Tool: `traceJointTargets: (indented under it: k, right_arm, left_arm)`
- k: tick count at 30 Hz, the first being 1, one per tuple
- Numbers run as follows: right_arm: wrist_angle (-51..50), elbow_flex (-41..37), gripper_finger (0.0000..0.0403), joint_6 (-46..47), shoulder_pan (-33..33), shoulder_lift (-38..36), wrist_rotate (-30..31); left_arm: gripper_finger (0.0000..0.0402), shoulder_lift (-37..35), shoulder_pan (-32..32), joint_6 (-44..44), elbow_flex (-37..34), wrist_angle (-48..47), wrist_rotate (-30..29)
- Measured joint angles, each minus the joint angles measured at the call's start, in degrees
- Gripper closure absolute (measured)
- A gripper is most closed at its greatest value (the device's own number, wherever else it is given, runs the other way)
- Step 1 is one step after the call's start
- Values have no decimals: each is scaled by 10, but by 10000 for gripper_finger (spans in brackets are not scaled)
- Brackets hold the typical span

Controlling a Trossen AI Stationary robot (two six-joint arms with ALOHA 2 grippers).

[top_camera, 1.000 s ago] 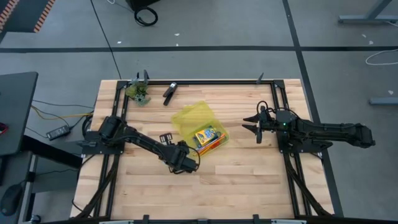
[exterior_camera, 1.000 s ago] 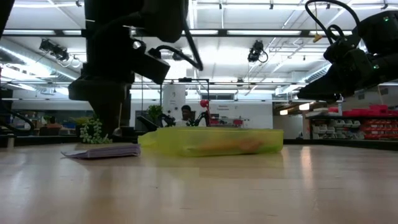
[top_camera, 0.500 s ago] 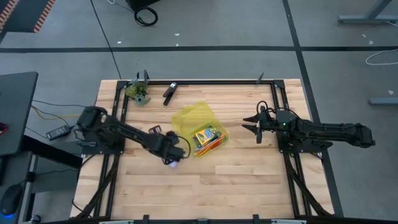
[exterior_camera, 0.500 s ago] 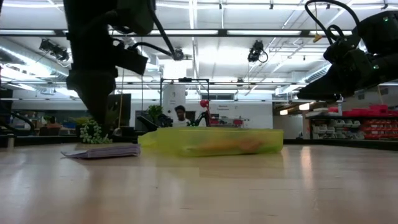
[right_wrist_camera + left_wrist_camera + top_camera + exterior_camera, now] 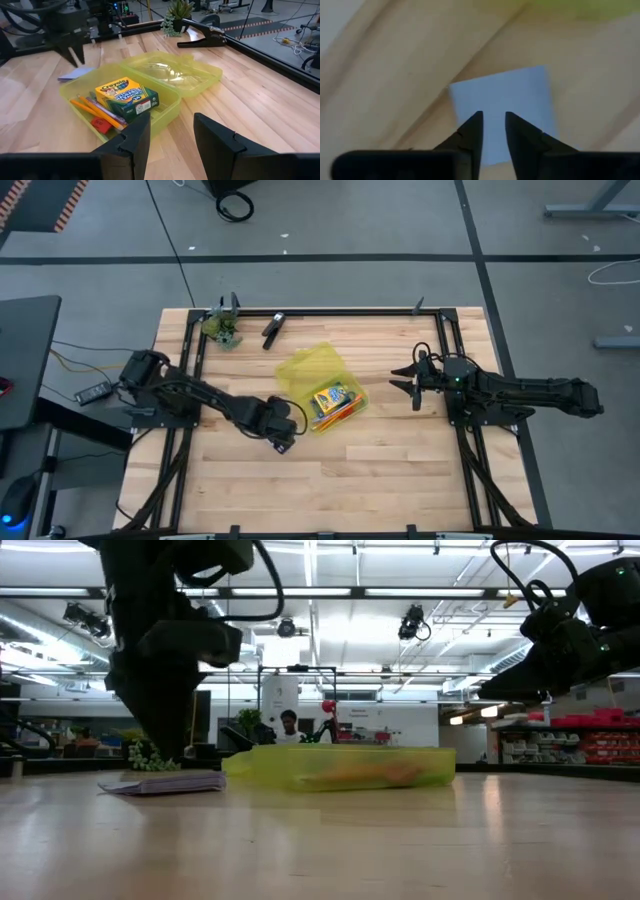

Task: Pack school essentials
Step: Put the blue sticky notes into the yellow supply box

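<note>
The pale blue-white note pad (image 5: 520, 95) lies flat on the wood just left of the translucent yellow case (image 5: 300, 370); the low view shows it too (image 5: 165, 783). My left gripper (image 5: 493, 122) points down over the pad with a narrow gap between its fingers (image 5: 284, 440); whether it touches the pad I cannot tell. The case's open tray holds the yellow-green crayon box (image 5: 127, 95), orange and pink pencils (image 5: 95, 111) and the red eraser (image 5: 101, 125). No scissors show. My right gripper (image 5: 170, 132) hovers open to the right of the case (image 5: 404, 381).
The case's lid (image 5: 175, 72) lies open on the far side of its tray. A black clip-like object (image 5: 272, 328) and a small plant (image 5: 222, 328) sit near the table's far edge. A black frame rail (image 5: 455, 430) runs along the right side. Bare wood (image 5: 380, 480) lies toward the near edge.
My left gripper swung toward the table's left edge, uncovering the note pad in the high view, then came back a little to the right over it. The pad stayed where it was. The right arm kept still.
</note>
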Motion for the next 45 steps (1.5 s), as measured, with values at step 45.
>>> traceJointTargets:
  k: [45]
  right_arm:
    - [0, 0, 246, 0, 0, 1, 0]
  left_arm:
    - [296, 203, -45, -27, 199, -106, -56]
